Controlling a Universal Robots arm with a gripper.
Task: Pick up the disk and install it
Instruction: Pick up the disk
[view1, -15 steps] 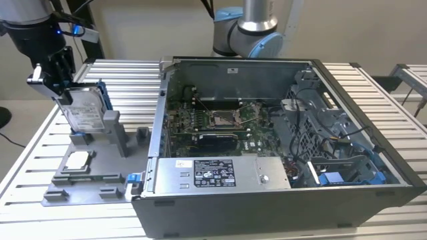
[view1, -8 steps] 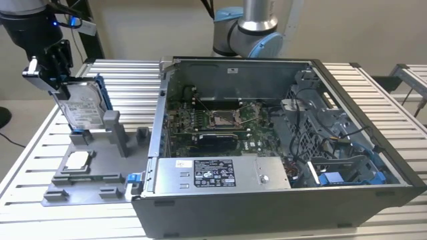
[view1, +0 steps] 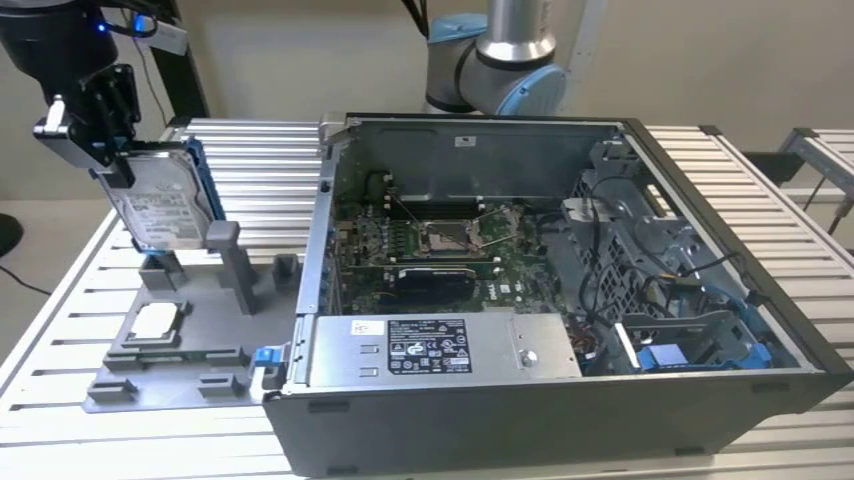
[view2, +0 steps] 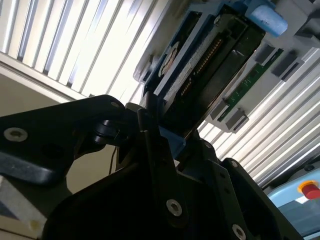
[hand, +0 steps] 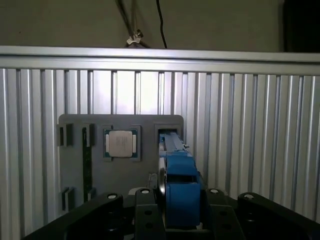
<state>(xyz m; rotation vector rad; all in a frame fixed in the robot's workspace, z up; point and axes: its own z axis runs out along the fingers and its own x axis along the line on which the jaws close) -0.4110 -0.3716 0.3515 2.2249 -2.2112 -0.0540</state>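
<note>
The disk (view1: 163, 208), silver-grey with a white label and a blue bracket, stands on edge at the exterior view's left, over the grey holder plate (view1: 200, 372). My gripper (view1: 118, 168) is shut on its upper end. Its lower end sits level with the plate's upright posts (view1: 224, 250); I cannot tell whether it still rests there. In the first wrist view the blue bracket edge (hand: 178, 185) runs between my fingers (hand: 145, 212) toward a slot in the plate (hand: 75, 165). The second wrist view shows the disk's underside (view2: 210, 65) clamped in the gripper (view2: 167, 137).
An open computer case (view1: 747, 385) fills the exterior view's right, with a motherboard (view1: 447, 235), a grey power-supply box (view1: 441, 345) and a bay with blue parts (view1: 681, 355). A small square chip (view1: 156, 320) (hand: 120, 143) lies on the plate. The arm's base (view1: 501, 60) stands behind the case.
</note>
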